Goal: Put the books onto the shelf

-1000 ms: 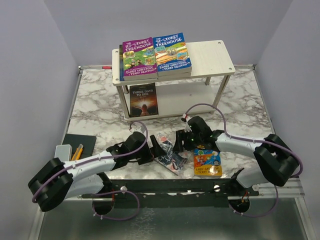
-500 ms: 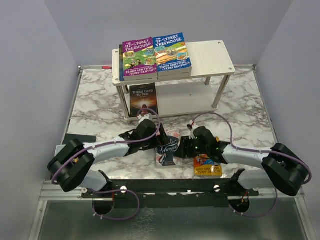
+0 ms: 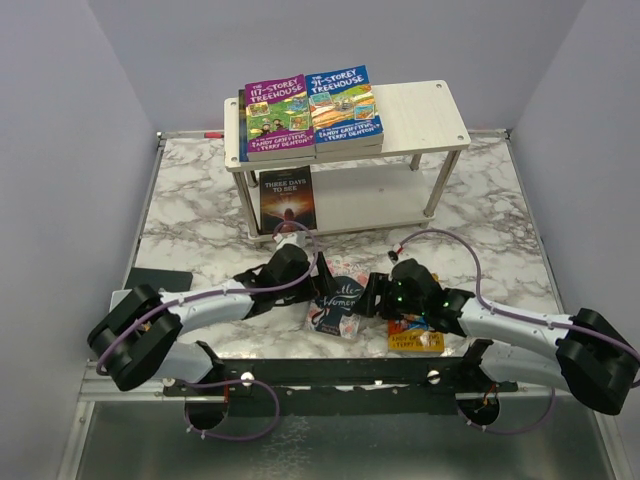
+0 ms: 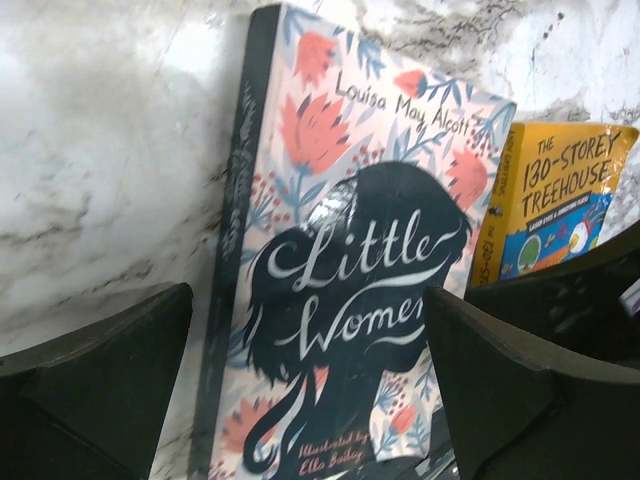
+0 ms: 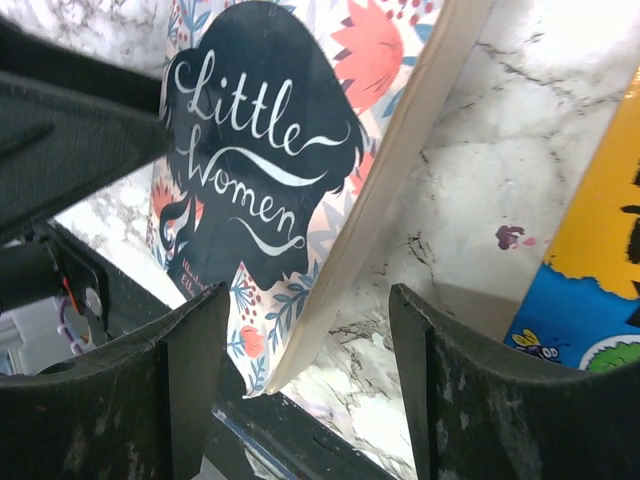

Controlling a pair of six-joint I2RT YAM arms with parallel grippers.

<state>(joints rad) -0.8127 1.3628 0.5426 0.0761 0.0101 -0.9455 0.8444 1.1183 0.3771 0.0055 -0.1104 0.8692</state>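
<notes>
leaning between spread left hand (image 4: 308,300) and right hand (image 5: 310,295), pink floral book (image 3: 338,298)

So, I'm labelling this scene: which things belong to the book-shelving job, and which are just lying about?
Job: shelf; purple Treehouse book; blue Treehouse book; Three Days to See; Little Women; 130-Storey Treehouse.
Lying about: dark mat; small red item.
</notes>
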